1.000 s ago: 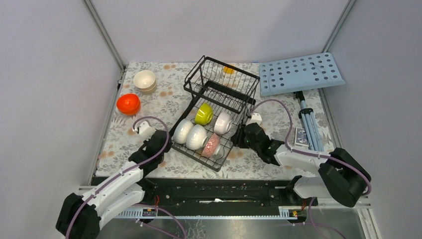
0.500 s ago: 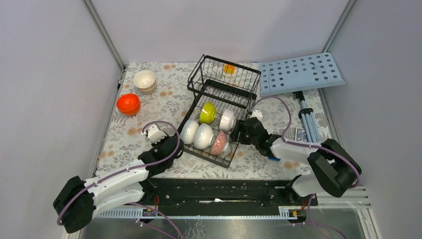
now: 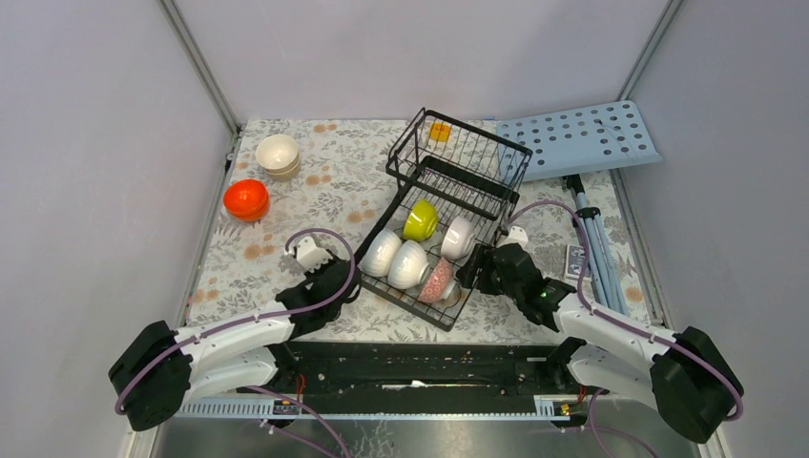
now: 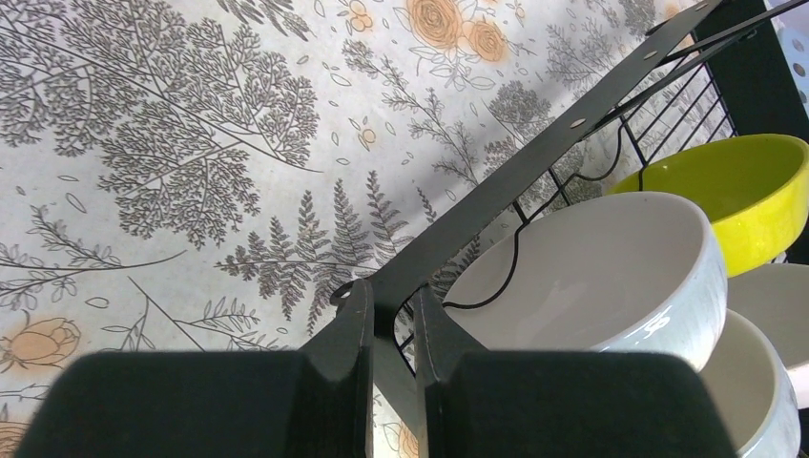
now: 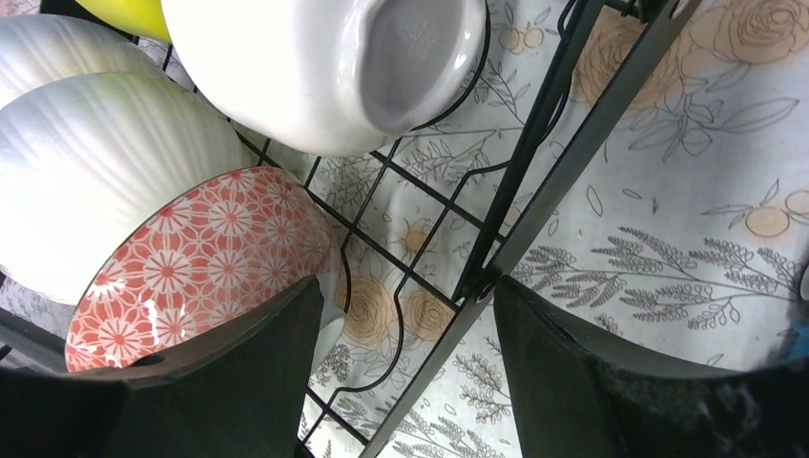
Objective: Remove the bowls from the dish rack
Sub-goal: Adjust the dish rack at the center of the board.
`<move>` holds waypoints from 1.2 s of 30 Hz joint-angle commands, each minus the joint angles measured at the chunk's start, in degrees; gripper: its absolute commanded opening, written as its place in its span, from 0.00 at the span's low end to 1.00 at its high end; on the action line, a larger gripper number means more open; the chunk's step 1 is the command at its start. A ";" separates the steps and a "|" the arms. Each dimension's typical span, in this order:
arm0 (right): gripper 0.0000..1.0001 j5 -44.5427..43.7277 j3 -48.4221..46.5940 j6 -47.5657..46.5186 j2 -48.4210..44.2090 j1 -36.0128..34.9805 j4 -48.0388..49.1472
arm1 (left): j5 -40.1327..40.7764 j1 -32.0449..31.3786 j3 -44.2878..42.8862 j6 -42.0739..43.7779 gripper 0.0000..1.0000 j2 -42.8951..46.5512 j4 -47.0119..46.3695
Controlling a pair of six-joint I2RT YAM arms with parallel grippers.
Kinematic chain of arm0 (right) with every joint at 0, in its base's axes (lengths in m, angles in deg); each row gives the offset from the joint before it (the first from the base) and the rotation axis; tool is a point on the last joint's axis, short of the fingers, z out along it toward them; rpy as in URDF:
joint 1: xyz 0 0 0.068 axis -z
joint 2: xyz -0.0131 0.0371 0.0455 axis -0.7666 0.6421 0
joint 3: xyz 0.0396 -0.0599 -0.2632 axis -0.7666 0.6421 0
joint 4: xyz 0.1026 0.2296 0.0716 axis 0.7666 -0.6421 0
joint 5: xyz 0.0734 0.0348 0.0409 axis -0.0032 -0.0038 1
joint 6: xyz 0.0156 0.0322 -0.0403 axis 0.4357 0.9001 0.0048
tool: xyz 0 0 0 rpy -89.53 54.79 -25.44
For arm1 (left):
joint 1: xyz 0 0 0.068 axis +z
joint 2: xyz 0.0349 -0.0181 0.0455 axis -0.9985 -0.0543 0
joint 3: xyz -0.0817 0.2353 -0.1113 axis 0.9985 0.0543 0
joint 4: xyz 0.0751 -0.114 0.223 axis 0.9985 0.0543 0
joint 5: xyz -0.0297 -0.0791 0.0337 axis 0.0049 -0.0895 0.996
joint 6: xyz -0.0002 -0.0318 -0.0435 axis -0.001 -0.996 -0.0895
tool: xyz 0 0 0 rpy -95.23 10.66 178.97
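The black wire dish rack (image 3: 456,181) sits mid-table, turned at an angle. On its flat base lie a yellow-green bowl (image 3: 420,219), three white bowls (image 3: 409,264) and a pink-patterned bowl (image 3: 437,280). Something small and orange (image 3: 439,132) rests in the raised basket. An orange bowl (image 3: 246,198) and stacked cream bowls (image 3: 278,155) stand on the cloth at far left. My left gripper (image 3: 347,278) (image 4: 391,315) is shut on the dish rack's left rim (image 4: 534,162), beside a white bowl (image 4: 591,277). My right gripper (image 3: 477,271) (image 5: 405,296) is open, straddling the right rim (image 5: 572,162) next to the pink bowl (image 5: 191,258).
A light-blue perforated board (image 3: 577,141) stands on a tripod (image 3: 591,234) at back right, close to the rack's basket corner. A small blue box (image 3: 575,260) lies by the tripod's legs. Grey walls enclose the table on three sides.
The rack has slid and swung to the right, with my left gripper still clamped on its rim. My right gripper's jaws have opened and let go of the right rim.
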 commanded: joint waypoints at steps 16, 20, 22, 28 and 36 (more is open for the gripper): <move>0.32 -5.34 0.00 2.08 -2.37 -0.52 -10.41 | -13.93 -2.42 1.21 -4.01 0.00 -0.50 -1.78; 0.14 -5.88 -2.54 -0.33 1.95 -0.58 -9.24 | -14.51 -2.43 1.76 -4.00 0.00 0.71 -1.73; 0.01 -6.26 -4.15 -1.80 4.32 -0.54 -8.39 | -14.73 -2.54 2.10 -3.96 0.00 1.44 -1.71; 0.00 -4.84 -9.61 -6.76 11.73 -0.57 -5.29 | -15.42 -3.19 3.35 -4.38 0.00 3.44 -1.56; 0.00 0.29 -14.39 -11.64 20.23 -0.52 1.26 | -15.23 -7.53 3.46 -7.25 0.00 3.44 -1.63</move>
